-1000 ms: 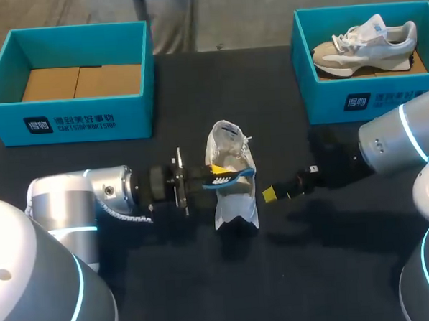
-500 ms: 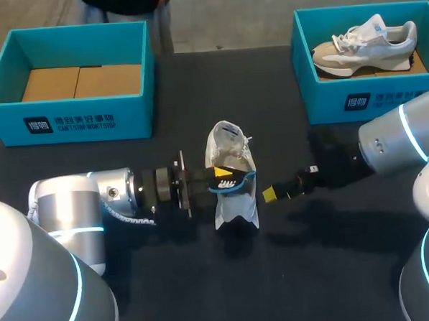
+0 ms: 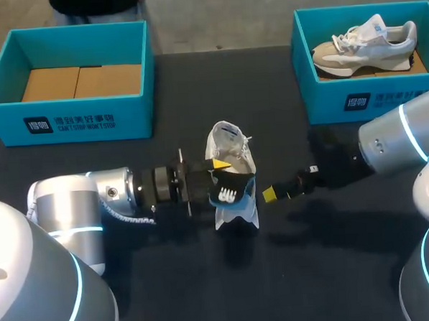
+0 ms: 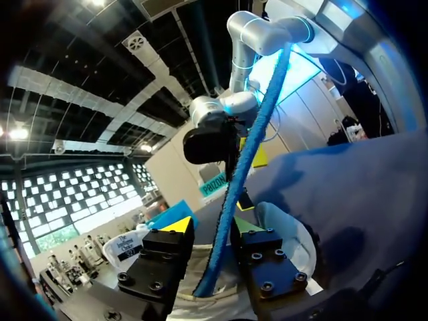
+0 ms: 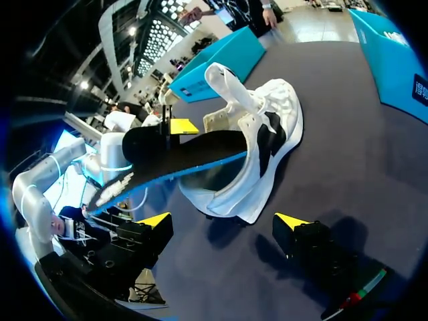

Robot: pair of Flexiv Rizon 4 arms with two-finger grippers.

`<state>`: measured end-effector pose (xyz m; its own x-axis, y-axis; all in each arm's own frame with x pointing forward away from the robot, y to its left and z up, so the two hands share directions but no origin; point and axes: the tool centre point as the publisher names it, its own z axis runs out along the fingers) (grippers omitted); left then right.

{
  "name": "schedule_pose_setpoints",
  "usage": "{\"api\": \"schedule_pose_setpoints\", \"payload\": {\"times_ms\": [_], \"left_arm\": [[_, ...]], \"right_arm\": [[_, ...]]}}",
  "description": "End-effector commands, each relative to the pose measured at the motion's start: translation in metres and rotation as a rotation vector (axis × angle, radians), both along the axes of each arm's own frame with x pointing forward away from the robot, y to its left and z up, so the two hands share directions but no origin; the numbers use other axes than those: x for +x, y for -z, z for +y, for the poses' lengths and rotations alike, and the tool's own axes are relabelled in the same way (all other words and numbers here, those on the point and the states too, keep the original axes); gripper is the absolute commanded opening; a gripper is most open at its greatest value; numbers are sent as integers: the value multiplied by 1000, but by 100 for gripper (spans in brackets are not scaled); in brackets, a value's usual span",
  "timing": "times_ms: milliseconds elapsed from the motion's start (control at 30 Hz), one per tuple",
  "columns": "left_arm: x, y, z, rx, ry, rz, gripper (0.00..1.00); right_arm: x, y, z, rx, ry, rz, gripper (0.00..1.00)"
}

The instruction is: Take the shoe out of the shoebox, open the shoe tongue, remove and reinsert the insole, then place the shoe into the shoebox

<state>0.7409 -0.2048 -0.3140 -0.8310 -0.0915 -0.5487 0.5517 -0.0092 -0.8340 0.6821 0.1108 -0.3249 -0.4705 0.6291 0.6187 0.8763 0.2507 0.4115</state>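
Worktop (image 3: 207, 290) black. Shoe (image 3: 228, 142) white, black side patch. Insole (image 3: 232, 190) black, blue edge. Box (image 3: 69, 125) at 10 o'clock and second box (image 3: 341, 100) at 2 o'clock teal. Boxed shoe (image 3: 366, 41) beige-white.

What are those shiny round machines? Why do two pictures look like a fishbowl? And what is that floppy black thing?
The shiny machines are two robot arms. Each ends in a gripper, a hand with two yellow-tipped fingers. The wide picture comes from a camera high above the table. The two round ones come from little cameras on the arms' wrists, looking along the fingers. On the table stand a shoe, a left box and a right box with a second shoe in it. The left gripper is opening around the floppy thing. It is the insole, the soft pad from inside the shoe, still over it. The right gripper is open and holds nothing.
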Motion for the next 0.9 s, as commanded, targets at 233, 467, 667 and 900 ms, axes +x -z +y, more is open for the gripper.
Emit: {"api": "schedule_pose_setpoints", "payload": {"times_ms": [233, 467, 667, 900], "left_arm": [[-12, -11, 9, 18, 15, -21, 28], [-14, -8, 9, 58, 28, -22, 0], [-7, 1, 6, 97, 22, -32, 0], [2, 13, -2, 139, 11, -37, 0]], "right_arm": [[-1, 0, 0, 0, 1, 0, 100], [-1, 0, 0, 0, 1, 0, 100], [-1, 0, 0, 0, 1, 0, 100], [-1, 0, 0, 0, 1, 0, 100]]}}
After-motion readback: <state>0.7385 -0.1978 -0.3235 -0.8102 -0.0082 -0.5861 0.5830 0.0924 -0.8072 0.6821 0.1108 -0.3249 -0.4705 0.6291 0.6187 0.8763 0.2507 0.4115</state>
